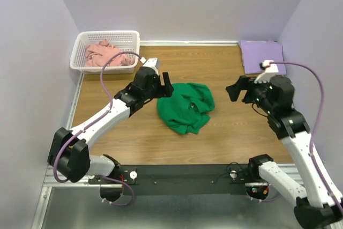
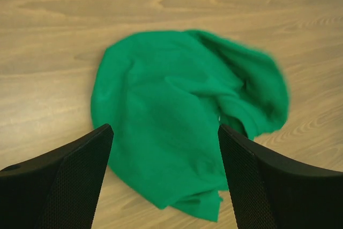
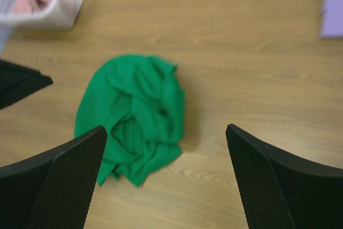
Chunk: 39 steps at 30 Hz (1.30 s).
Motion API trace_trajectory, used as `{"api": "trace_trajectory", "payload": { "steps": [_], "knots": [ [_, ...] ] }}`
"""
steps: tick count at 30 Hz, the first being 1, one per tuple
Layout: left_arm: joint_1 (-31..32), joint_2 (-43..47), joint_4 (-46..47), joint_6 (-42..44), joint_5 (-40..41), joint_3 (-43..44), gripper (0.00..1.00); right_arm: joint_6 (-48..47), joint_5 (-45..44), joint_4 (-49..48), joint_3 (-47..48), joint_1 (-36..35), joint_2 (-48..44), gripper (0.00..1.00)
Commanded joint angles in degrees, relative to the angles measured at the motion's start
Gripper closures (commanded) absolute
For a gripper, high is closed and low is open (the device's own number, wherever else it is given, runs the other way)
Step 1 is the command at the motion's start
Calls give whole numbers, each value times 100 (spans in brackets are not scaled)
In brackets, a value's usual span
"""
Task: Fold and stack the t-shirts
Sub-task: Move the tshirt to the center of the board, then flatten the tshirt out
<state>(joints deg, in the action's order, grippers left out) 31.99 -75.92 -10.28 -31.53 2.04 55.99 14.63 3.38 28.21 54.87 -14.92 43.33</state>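
The green t-shirt point(image 1: 186, 106) lies crumpled in a heap on the middle of the wooden table point(image 1: 225, 138). My left gripper point(image 1: 167, 87) hovers open just above the heap's left edge. In the left wrist view the green t-shirt point(image 2: 177, 116) fills the space beyond the left gripper point(image 2: 165, 128), and nothing is held. My right gripper point(image 1: 238, 90) stands open to the right of the heap, apart from it. The right wrist view has the green t-shirt point(image 3: 134, 113) ahead and left of the right gripper point(image 3: 166, 128). The lavender t-shirt point(image 1: 261, 56) lies folded flat at the back right.
A white lattice basket point(image 1: 128, 37) stands at the back left corner with the salmon pink t-shirt point(image 1: 104, 53) bunched inside it. Lavender walls close the table on three sides. The arm bases sit on a black rail point(image 1: 182, 174) at the near edge.
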Motion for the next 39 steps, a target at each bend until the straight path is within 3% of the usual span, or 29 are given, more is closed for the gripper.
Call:
{"api": "trace_trajectory", "payload": {
  "steps": [1, 10, 14, 17, 22, 26, 34, 37, 38, 39],
  "knots": [
    [570, -54, -95, -46, 453, 202, 12, 329, 1217, 185, -240, -29, 816, 0],
    [2162, -1240, -816, -134, 1165, 966, 16, 1015, 639, 150, -1021, -20, 1783, 5],
    [2215, -1320, -905, -372, 1360, 949, 17, 1190, 330, -209, -1277, 41, 1986, 14],
    [2215, -1303, -958, -275, 1404, 958, 17, 1393, 681, -840, -1505, 287, 2266, 17],
    [2215, -1285, -879, 15, 1255, 861, 17, 1885, 1891, -2080, -1839, 875, 2908, 19],
    [2215, -1136, -879, 147, 1412, 747, 16, 2070, 2394, -3116, -1840, 973, 3505, 19],
    [2207, -1100, -1002, 367, 1676, 756, 16, 2175, 2817, -3998, -1638, 973, 4656, 20],
    [2207, -1065, -1045, 349, 1729, 721, 16, 2132, 3193, -4183, -1532, 982, 4965, 35],
    [2207, -1039, -1055, 340, 1764, 712, 16, 2140, 3283, -4244, -1463, 982, 5035, 52],
    [2198, -969, -1063, 340, 1799, 694, 16, 2140, 3362, -4236, -1401, 973, 5010, 62]
  ]
}}
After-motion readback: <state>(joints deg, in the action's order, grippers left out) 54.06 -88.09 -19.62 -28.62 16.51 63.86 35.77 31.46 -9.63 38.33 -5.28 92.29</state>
